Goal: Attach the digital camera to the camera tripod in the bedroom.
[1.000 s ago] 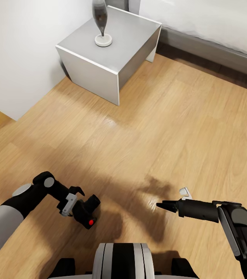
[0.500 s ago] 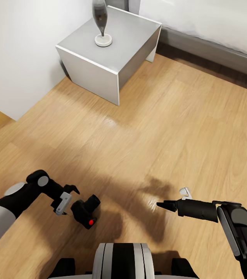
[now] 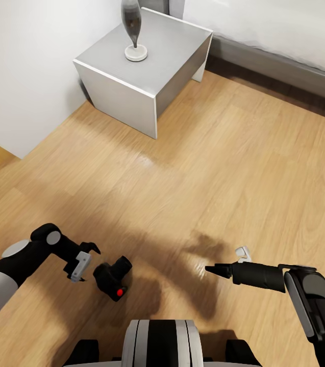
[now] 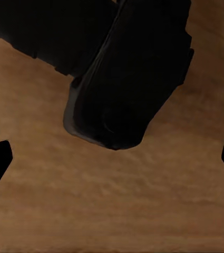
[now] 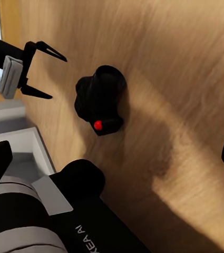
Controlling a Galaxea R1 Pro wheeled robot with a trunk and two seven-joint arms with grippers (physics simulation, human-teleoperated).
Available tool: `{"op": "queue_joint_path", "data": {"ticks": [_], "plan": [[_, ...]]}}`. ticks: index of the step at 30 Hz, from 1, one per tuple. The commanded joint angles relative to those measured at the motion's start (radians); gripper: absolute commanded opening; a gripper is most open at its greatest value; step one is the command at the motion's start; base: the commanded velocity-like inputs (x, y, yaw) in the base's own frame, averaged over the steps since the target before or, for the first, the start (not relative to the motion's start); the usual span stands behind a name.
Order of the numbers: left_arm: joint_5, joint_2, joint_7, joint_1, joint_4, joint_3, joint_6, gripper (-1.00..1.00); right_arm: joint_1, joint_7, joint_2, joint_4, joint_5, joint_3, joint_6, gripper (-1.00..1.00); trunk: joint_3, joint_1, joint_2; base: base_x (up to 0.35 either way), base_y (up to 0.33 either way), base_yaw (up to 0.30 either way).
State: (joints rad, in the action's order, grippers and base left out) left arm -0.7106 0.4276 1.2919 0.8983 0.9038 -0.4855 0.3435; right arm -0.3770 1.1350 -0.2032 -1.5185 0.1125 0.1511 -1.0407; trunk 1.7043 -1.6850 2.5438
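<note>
The digital camera (image 3: 112,279), a small black body with a red dot, lies on the wood floor just ahead of my base. My left gripper (image 3: 89,263) stands open a short way to its left, not touching it. The left wrist view looks past the open fingertips of the left gripper (image 4: 112,158) at the camera (image 4: 127,74). My right gripper (image 3: 211,269) hovers low over the floor to the right, open and holding nothing. The right wrist view takes in the camera (image 5: 100,100) and the left gripper (image 5: 38,71). The camera tripod is out of view.
A white bedside table (image 3: 147,76) carrying a dark vase (image 3: 131,30) stands at the back against the white wall (image 3: 19,76). The bed (image 3: 284,35) runs along the back right. Bare plank floor (image 3: 208,168) lies between them and my base (image 3: 162,341).
My left gripper has let go of the camera and drawn back to the left. The camera stays on the floor. The right arm has hardly moved.
</note>
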Motion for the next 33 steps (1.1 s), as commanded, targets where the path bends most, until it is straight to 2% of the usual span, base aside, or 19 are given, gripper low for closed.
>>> {"op": "queue_joint_path", "data": {"ticks": [1,24,33], "plan": [[-0.007,0.001,-0.002,0.001,0.007,-0.003,0.004,1.00,0.000,0.000,0.001,0.000,0.003,0.000,-0.007,1.00,0.001,0.000,0.000,0.000,0.000,0.000],[-0.137,-0.010,-0.123,0.001,-0.106,-0.009,-0.003,1.00,0.000,0.000,0.002,0.000,0.000,0.001,-0.007,1.00,0.001,0.000,0.000,0.000,0.000,0.000],[-0.141,-0.022,-0.174,0.001,-0.156,-0.010,-0.002,1.00,0.000,0.000,0.002,0.000,0.000,0.001,-0.007,1.00,0.001,0.000,0.000,0.000,0.000,0.000]]}}
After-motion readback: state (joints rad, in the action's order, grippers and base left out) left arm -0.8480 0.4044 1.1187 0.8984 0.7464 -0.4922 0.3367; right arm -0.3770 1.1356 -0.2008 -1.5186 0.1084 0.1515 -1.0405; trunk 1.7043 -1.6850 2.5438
